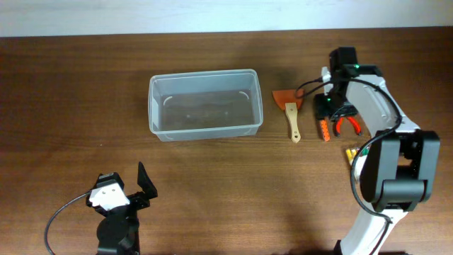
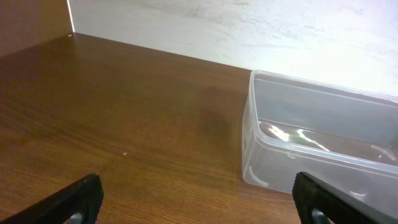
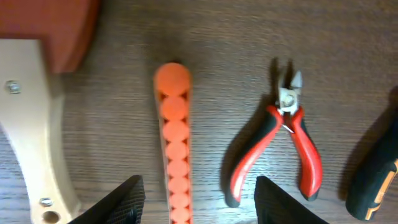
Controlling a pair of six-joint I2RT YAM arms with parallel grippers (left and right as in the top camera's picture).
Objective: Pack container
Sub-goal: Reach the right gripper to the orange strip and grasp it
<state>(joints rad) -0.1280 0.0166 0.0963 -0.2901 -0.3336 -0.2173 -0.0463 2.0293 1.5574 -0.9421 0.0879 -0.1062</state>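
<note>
You were at the first pick: the container (image 1: 205,105), clear plastic with rounded corners, sat empty mid-table, and your right gripper (image 3: 199,199) hung with fingers spread over the orange beaded strip (image 3: 174,143), between the red-handled pliers (image 3: 283,149) and the wooden-handled scraper (image 3: 31,124). The next move likely called for centring on the strip, lowering, and pinching its narrow width. Your left gripper (image 2: 196,193) sat spread, holding nothing, near the container

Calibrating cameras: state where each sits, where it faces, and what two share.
Overhead: above the table, looking down on container, scraper, left arm, right arm.
Left wrist: low over table, faces the container; open left gripper at bottom.
Right wrist: looks down on orange strip and red pliers; open right gripper at bottom.
Shared: overhead and left wrist both show the container.
</note>
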